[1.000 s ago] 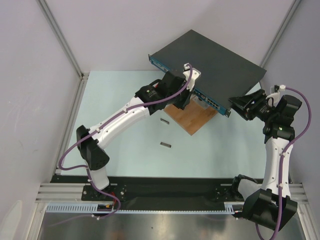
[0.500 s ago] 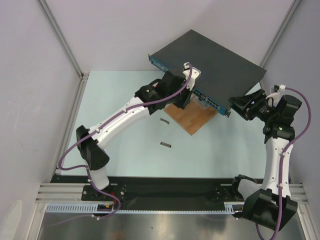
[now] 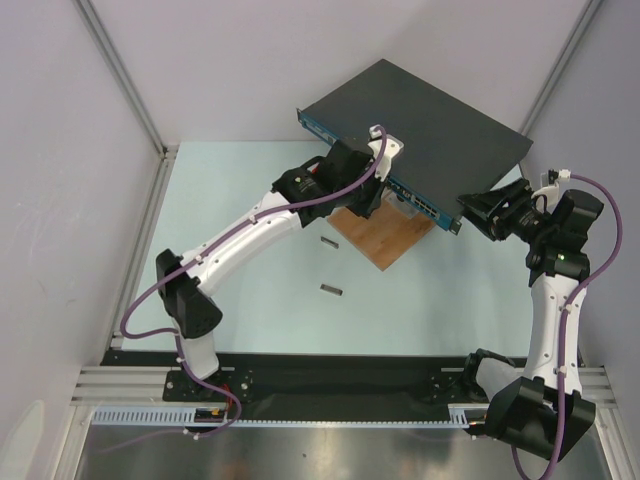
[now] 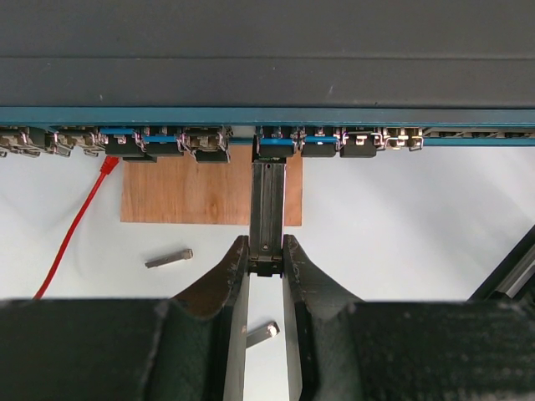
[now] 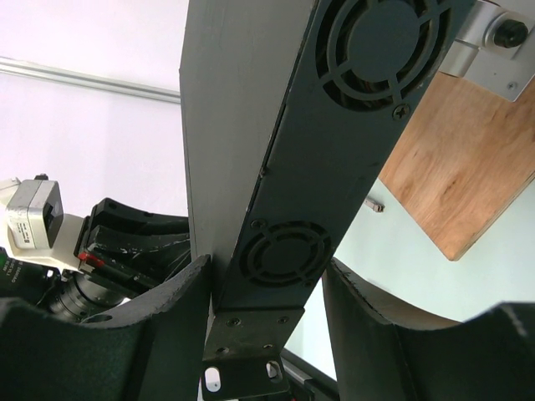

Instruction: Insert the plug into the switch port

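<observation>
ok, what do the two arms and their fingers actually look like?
The left arm and right arm look alike: white link shells, black joints and black bases. A purple cable loops loosely along each. The fingers are matte black and curved, tapering to the tips. No legible markings.

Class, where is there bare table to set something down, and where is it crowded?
Free: table left of the left arm; also between wooden board and right arm. Crowded: below the switch front, around the left hand.

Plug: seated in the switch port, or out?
Not seated: plug tip at a port, body mostly exposed between switch and left hand.
</observation>
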Tool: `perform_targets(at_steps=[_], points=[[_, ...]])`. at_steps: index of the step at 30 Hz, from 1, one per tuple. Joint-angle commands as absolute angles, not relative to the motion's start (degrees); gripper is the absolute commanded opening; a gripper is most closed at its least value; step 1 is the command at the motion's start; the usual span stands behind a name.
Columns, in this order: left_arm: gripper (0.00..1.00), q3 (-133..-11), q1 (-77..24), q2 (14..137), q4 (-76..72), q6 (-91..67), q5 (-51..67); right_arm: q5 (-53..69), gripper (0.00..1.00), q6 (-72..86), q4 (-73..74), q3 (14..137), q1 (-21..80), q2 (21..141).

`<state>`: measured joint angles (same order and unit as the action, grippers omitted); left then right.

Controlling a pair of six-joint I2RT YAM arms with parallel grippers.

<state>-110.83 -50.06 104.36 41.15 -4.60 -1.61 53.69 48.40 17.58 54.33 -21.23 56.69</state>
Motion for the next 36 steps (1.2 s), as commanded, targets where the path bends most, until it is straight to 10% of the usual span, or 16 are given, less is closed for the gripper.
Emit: perform_targets(at_steps=[1,36], points=[[0.00,-114.0,-49.7,105.7,37.3,-5.7,-0.4,55.5,0.34,44.7,15.3,55.5,-19.3,57.5],[0.00,-110.1,-49.4,102.3,35.1,-6.2,-1.1,55.0,0.32,44.1,15.9,55.9,-19.3,57.8]])
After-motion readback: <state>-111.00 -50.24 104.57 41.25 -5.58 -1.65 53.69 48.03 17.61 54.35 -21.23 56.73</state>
